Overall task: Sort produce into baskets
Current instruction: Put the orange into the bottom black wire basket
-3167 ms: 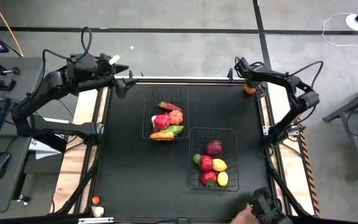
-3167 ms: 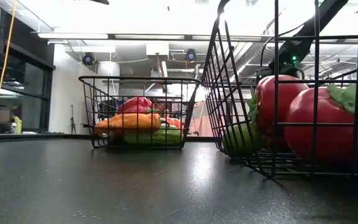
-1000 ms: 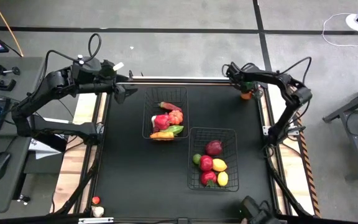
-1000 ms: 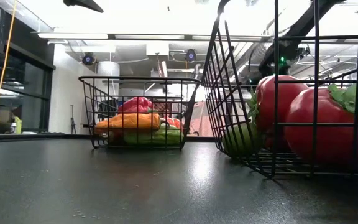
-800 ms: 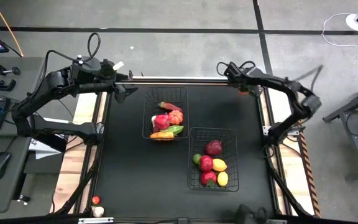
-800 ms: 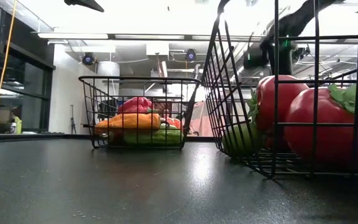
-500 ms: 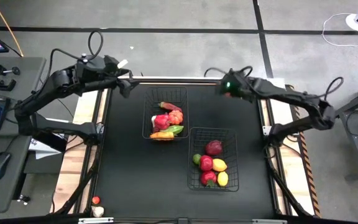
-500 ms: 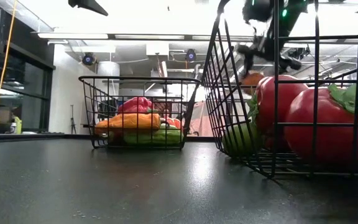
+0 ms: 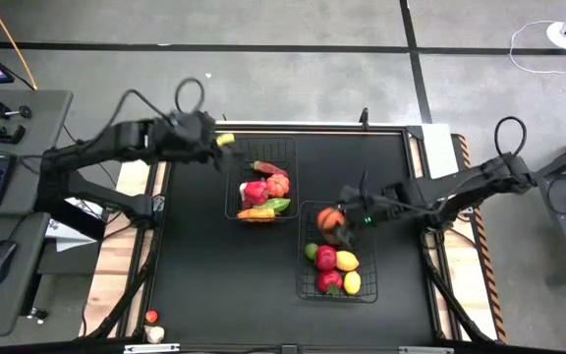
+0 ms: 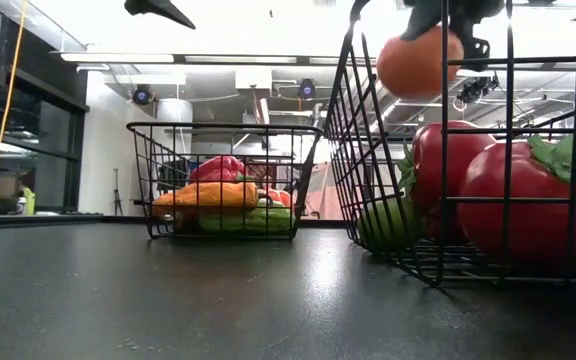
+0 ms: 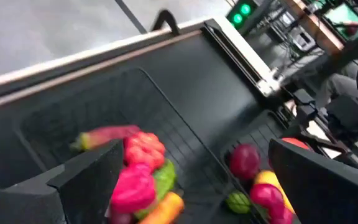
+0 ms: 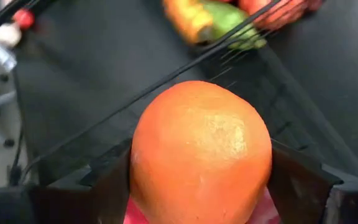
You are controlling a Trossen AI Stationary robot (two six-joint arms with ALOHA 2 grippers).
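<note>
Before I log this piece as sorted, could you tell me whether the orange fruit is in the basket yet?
Not yet. The orange fruit is clamped in the right gripper, hanging above the basket's rim.

The right gripper (image 9: 334, 222) has swung from the table's far right corner to above the nearer basket (image 9: 367, 209), carrying the orange fruit (image 9: 329, 218) clamped between its fingers — it now hangs over the dark red piece there. The left gripper (image 9: 221, 141) (fingers spread) has moved inward from the far left edge, next to the farther basket (image 9: 236, 165).
</note>
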